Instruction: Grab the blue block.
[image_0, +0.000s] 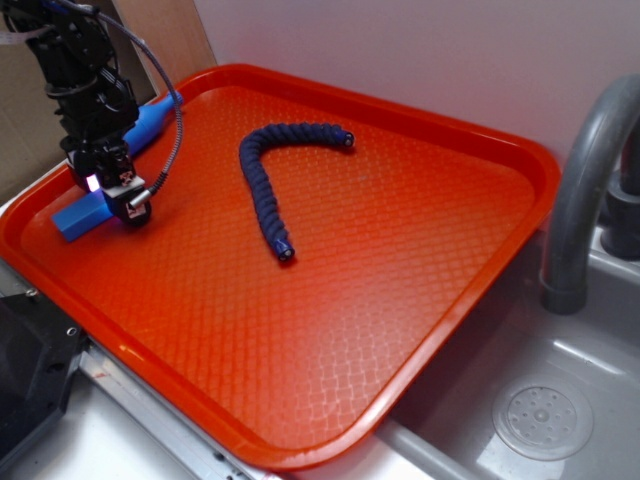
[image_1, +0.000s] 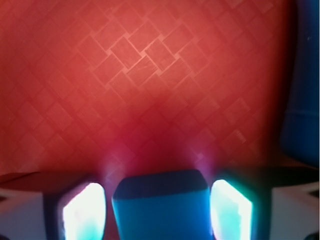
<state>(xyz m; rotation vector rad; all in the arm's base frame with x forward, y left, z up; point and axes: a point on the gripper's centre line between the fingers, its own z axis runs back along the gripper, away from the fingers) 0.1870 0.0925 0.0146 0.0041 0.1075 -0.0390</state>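
Note:
The blue block (image_0: 76, 217) lies flat near the left rim of the orange tray (image_0: 400, 250). My gripper (image_0: 122, 196) is lowered over the block's right end. In the wrist view the blue block (image_1: 160, 206) sits between the two glowing fingertips (image_1: 84, 210). The gripper (image_1: 158, 212) is open. A thin strip of tray shows between the left pad and the block, and the right pad is very close to it. The rest of the block is hidden below the frame.
A rounded blue bottle-shaped piece (image_0: 152, 121) lies just behind the gripper by the tray's back-left rim, and shows as a blue bottle shape (image_1: 303, 90) at the wrist view's right edge. A navy braided rope (image_0: 272, 178) curves mid-tray. A grey faucet (image_0: 580, 190) and sink drain (image_0: 543, 420) are to the right.

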